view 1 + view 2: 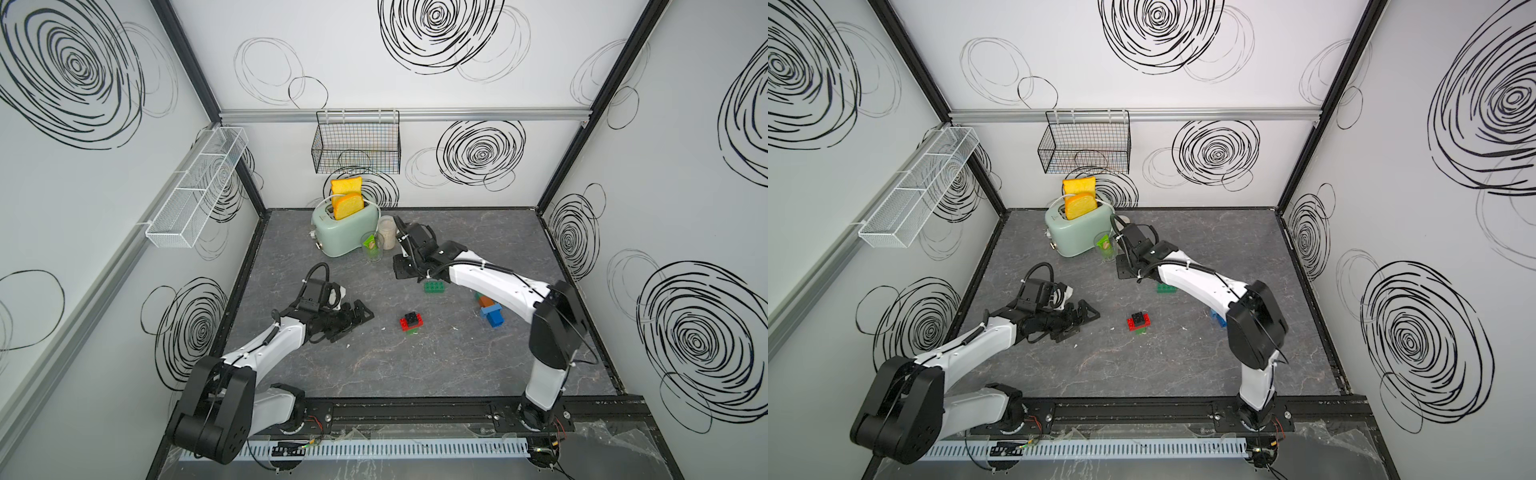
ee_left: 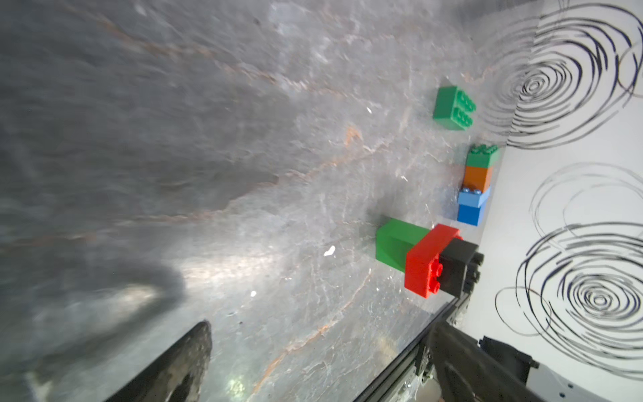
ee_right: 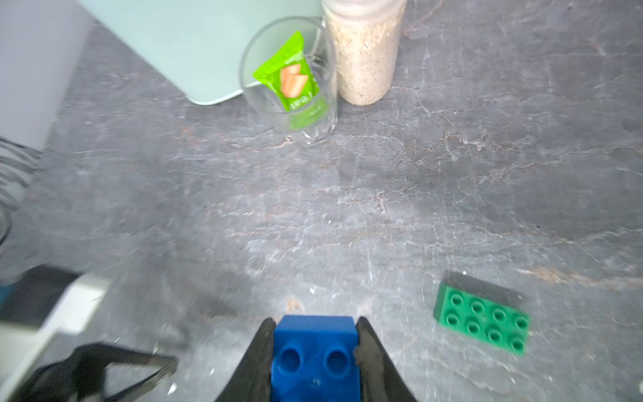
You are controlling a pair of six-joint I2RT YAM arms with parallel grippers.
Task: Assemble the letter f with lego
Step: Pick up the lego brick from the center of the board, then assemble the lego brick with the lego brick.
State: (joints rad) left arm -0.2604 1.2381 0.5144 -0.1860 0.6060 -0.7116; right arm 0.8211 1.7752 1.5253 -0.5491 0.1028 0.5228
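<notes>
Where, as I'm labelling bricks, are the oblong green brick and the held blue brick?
oblong green brick [image 3: 483,322]: right wrist view, middle of its studded top.
held blue brick [image 3: 315,348]: right wrist view, middle of its studded face.

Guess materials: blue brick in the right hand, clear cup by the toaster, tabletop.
Blue brick in the right hand: likely moulded plastic; smooth satin faces, even colour, round studs.
Clear cup: glass or clear plastic, cannot tell; see-through, glossy, green sachet visible inside.
Tabletop: grey, veined, matte stone look; possibly printed laminate.
</notes>
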